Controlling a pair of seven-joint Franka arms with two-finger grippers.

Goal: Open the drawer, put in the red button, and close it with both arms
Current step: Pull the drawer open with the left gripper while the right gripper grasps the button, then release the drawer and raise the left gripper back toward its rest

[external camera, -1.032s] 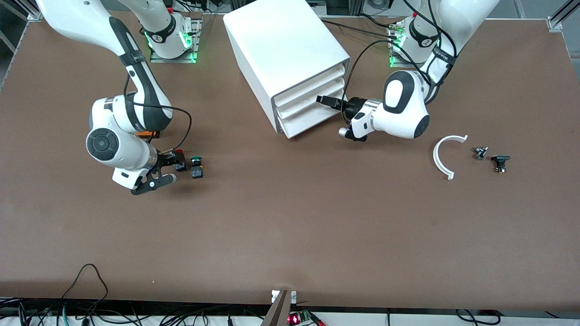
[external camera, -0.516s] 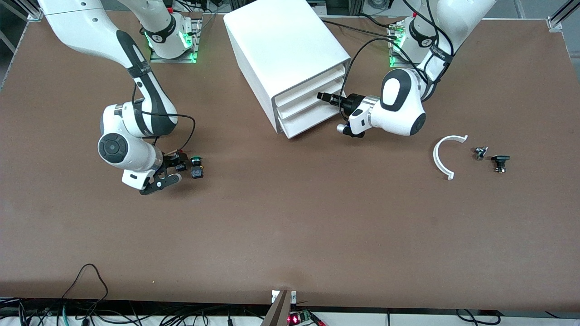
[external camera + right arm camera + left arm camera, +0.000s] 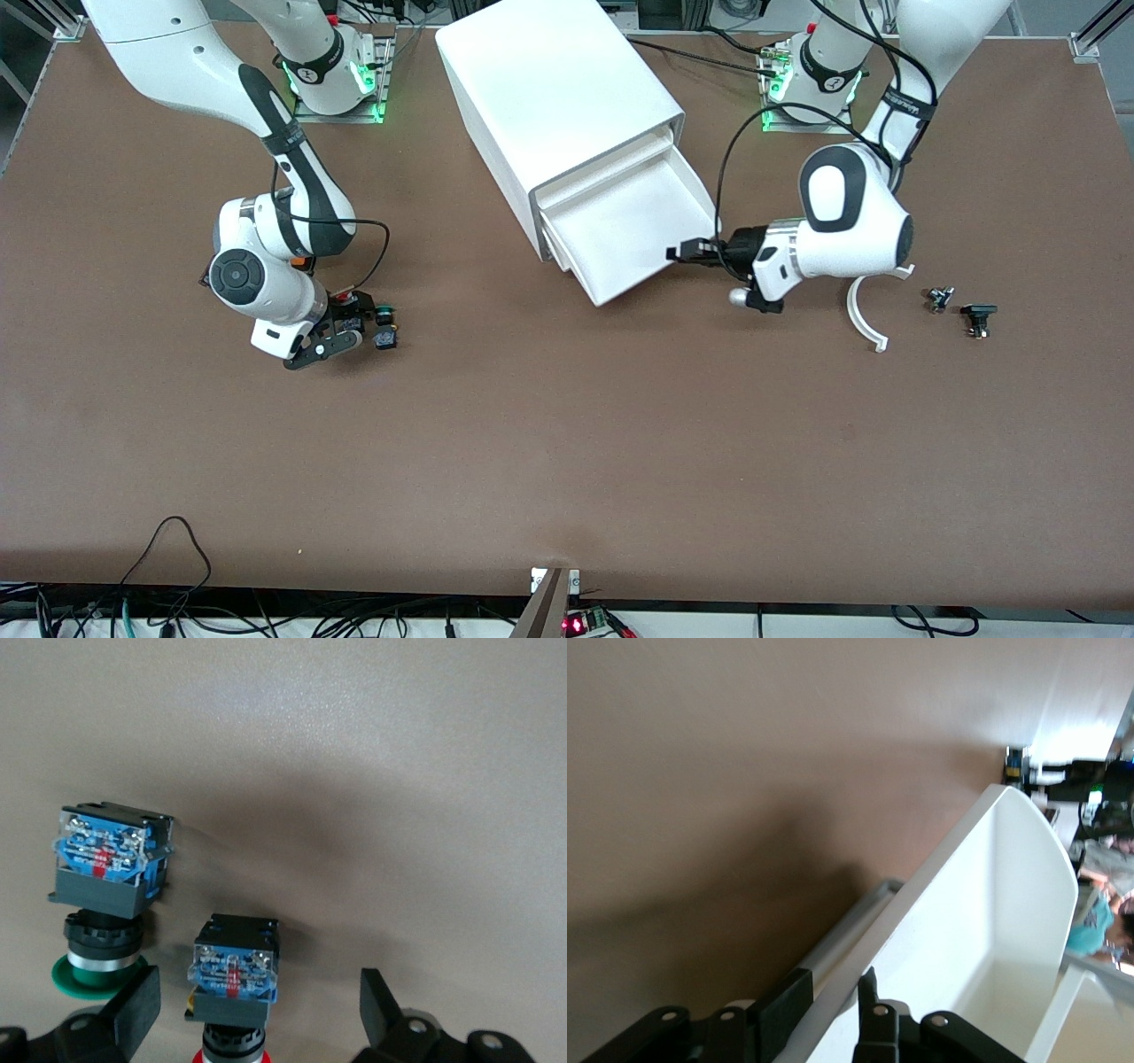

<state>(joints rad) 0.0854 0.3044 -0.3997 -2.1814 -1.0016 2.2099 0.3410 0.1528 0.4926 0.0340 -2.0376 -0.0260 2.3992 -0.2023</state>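
Note:
The white cabinet [image 3: 549,80] stands between the arms' bases. Its middle drawer [image 3: 633,235] is pulled out and shows an empty white tray. My left gripper [image 3: 682,252] is shut on the drawer's front rim; in the left wrist view [image 3: 833,1005] one finger is outside the rim and one inside the drawer [image 3: 983,921]. My right gripper [image 3: 341,326] is open and low over the table, its fingers on either side of the red button [image 3: 232,970], which lies on its side. In the front view the gripper mostly hides the red button [image 3: 352,292].
A green-capped button [image 3: 384,313] lies right beside the red one, also in the right wrist view [image 3: 102,895]. An orange box [image 3: 301,262] peeks from under the right arm. A white curved piece [image 3: 864,310] and two small dark parts [image 3: 977,317] lie toward the left arm's end.
My left gripper has pulled the middle drawer out of the cabinet toward the front camera. My right gripper has shifted over the red button, closer to the green one.

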